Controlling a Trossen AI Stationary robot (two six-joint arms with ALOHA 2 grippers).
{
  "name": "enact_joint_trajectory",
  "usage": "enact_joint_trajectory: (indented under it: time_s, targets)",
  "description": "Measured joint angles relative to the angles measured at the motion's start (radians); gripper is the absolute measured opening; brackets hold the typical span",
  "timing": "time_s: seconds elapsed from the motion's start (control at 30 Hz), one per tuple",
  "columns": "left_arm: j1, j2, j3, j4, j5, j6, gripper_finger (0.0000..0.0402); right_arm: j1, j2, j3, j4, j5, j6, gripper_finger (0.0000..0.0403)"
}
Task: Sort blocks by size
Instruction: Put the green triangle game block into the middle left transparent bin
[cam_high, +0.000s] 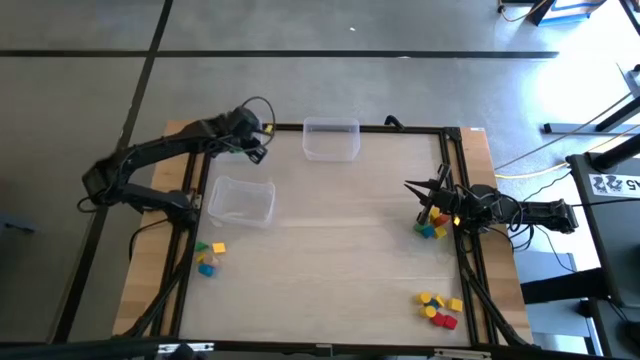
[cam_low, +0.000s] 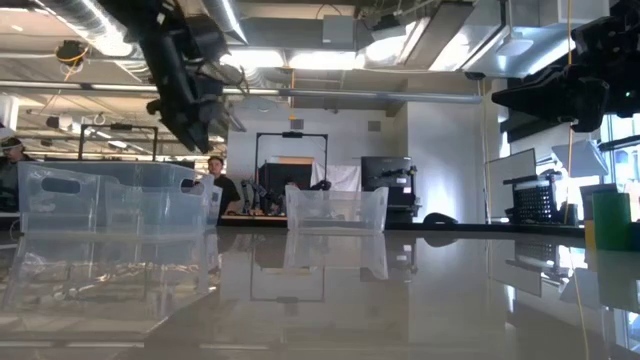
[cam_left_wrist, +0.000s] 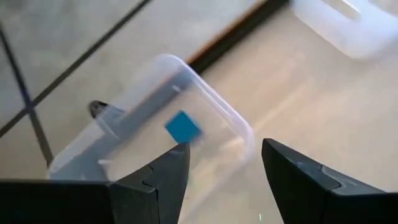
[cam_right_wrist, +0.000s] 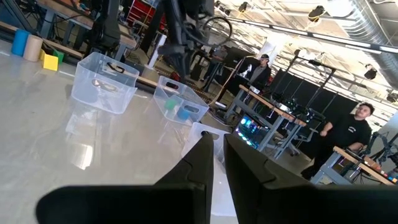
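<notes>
From above, the left tool (cam_high: 262, 137) hangs over the far left corner of the desk (cam_high: 340, 240), over one of the three clear bins, and its own arm covers the fingertips there; the left wrist view settles it, showing the two dark fingers (cam_left_wrist: 165, 177) spread apart with nothing between them. Past those fingers lies the far left bin (cam_left_wrist: 155, 118) with one blue block (cam_left_wrist: 183, 127) in it, seen through the clear wall, so whether the block rests flat on the bin floor is hard to say. In the overhead picture that bin (cam_high: 241, 201) is mostly hidden by the left arm, and the block with it. The bin to its right sits at the desk's back edge; its contents cannot be told. The right tool (cam_high: 432, 194) is held raised at the right edge, fingers pressed together and empty, and its arm partly hides a cluster of blocks (cam_high: 433, 224) just beside it. Another group of yellow and red blocks (cam_high: 439, 308) lies near the front right corner, and a few more (cam_high: 208, 257) at the front left, well apart from both tools. In the level view the desk's glare swallows the blocks; the bins and both arms overhead show clearly.
</notes>
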Motion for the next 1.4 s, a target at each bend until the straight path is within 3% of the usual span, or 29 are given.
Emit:
enact_joint_trajectory:
  time_s: [0.47, 0.73, 1.0, 1.4]
  targets:
    - [-0.278, 0.0, 0.085, -0.511, 0.084, -0.029, 0.0198, 0.0, 0.0, 0.0, -0.002, 0.0, -0.003, 0.0044]
    - [-0.405, 0.0, 0.085, -0.709, 0.223, -0.145, 0.0198, 0.0, 0.0, 0.0, -0.003, 0.0, -0.003, 0.0044]
    - [-0.525, 0.0, 0.084, -0.782, 0.255, -0.155, 0.0198, 0.0, 0.0, 0.0, -0.003, 0.0, -0.004, 0.0044]
    - [-0.691, 0.001, 0.084, -0.827, 0.401, -0.248, 0.0198, 0.0, 0.0, 0.0, -0.003, 0.0, -0.002, 0.0044]
